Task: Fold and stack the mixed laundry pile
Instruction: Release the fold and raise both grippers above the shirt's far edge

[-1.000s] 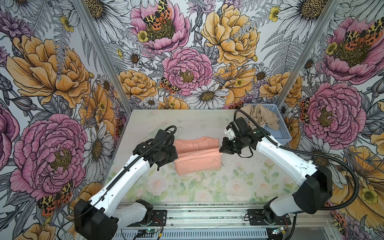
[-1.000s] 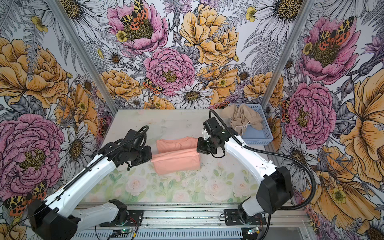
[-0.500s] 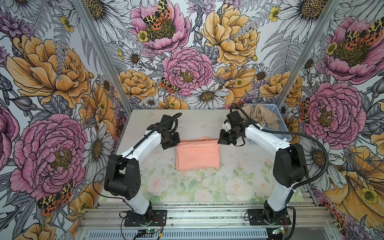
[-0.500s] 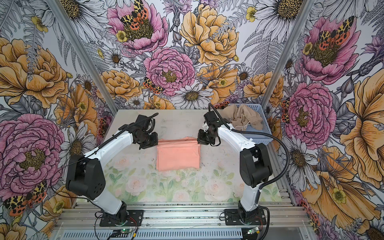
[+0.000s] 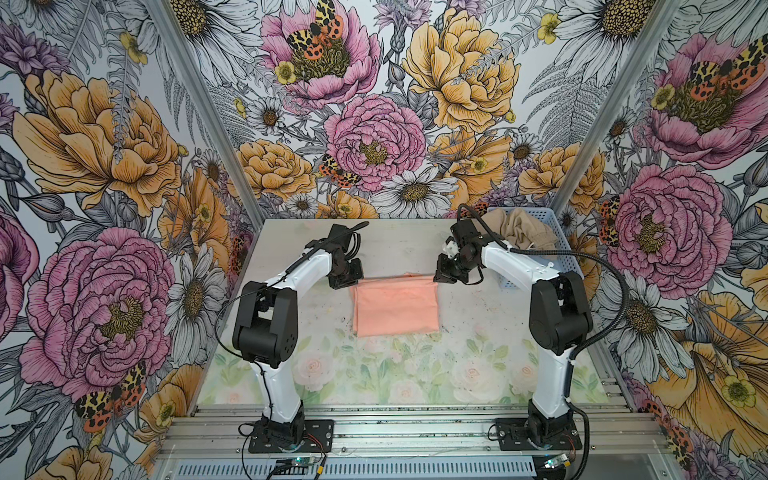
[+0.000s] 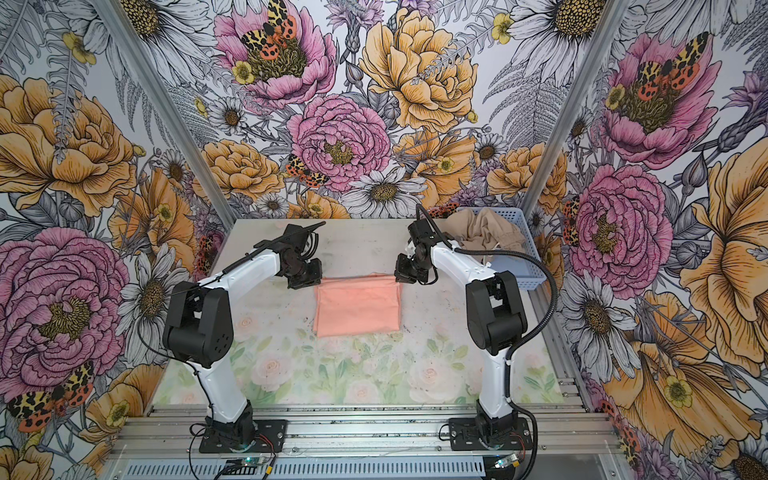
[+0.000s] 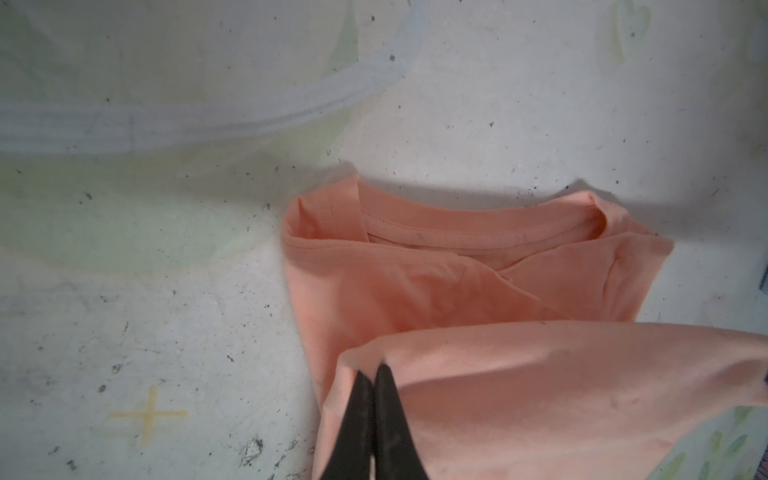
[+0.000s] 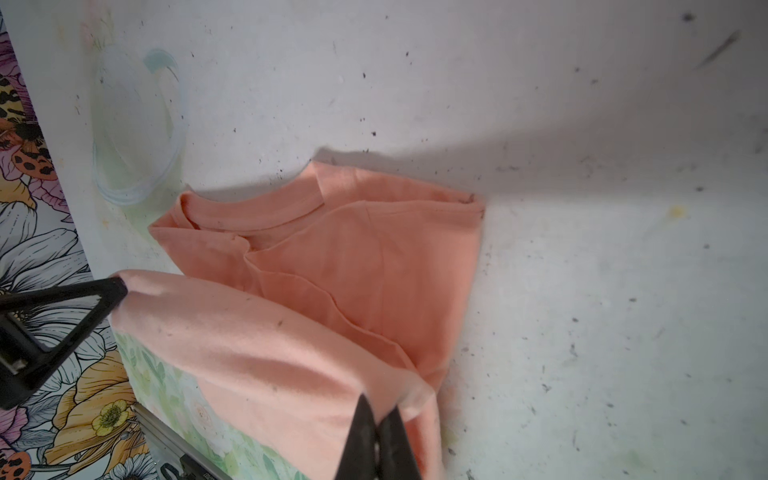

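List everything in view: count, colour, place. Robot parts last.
shirt: one, salmon-peach, folded mid-table
beige garment: one, tan, bunched in the basket
basket: one, light blue, table's far right corner
table: one, pale, faded floral print
walls: three, floral, around the table
rail: one, grey metal, along the near edge
left arm: one, white and black, left of shirt
right arm: one, white and black, right of shirt
left end effector: one, black, shut on shirt's far left corner
right end effector: one, black, shut on shirt's far right corner

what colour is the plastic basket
The basket is light blue, clearest in a top view.
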Controlling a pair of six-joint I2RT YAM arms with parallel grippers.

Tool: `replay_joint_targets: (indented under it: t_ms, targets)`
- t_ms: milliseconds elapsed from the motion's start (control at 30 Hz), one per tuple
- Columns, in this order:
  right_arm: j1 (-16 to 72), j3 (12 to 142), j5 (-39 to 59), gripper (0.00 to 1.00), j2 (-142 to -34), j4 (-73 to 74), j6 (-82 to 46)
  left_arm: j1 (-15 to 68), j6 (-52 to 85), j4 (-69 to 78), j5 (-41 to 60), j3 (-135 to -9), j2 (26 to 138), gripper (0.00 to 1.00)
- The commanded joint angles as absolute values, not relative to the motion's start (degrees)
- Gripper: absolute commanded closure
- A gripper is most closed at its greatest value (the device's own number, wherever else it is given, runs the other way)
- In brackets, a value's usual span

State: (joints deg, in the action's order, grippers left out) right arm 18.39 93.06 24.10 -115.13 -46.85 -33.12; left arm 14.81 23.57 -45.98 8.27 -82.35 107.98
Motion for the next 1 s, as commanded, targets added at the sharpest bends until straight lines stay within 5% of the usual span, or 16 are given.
replay_joint_targets:
  t_ms: [0,67,167,300,567,967]
  targets:
    - [16.96,95.87,22.06,1.0,-117.43,-45.82,-31.78,13.36,22.42,-45.25,5.1,-84.69,109.3,1.0]
    - [16.44,96.77,21.71,0.93,-118.88,-45.25,-31.39,13.16,22.49,-45.19,3.76,-85.4,110.0,0.92]
    - [16.08,98.54,20.46,0.7,-119.22,-45.0,-30.48,12.98,23.28,-45.2,1.3,-85.55,109.34,0.52]
    - [16.4,97.93,18.24,0.59,-115.74,-45.09,-29.24,13.42,24.4,-45.12,-1.79,-84.78,105.42,0.41]
    - [19.54,91.6,20.18,0.55,-111.64,-44.61,-27.7,19.52,26.22,-44.96,-1.75,-79.81,98.32,0.42]
    - [22.09,101.56,18.62,0.56,-124.37,-41.92,-25.99,22.85,25.36,-39.44,-0.91,-85.58,112.59,0.45]
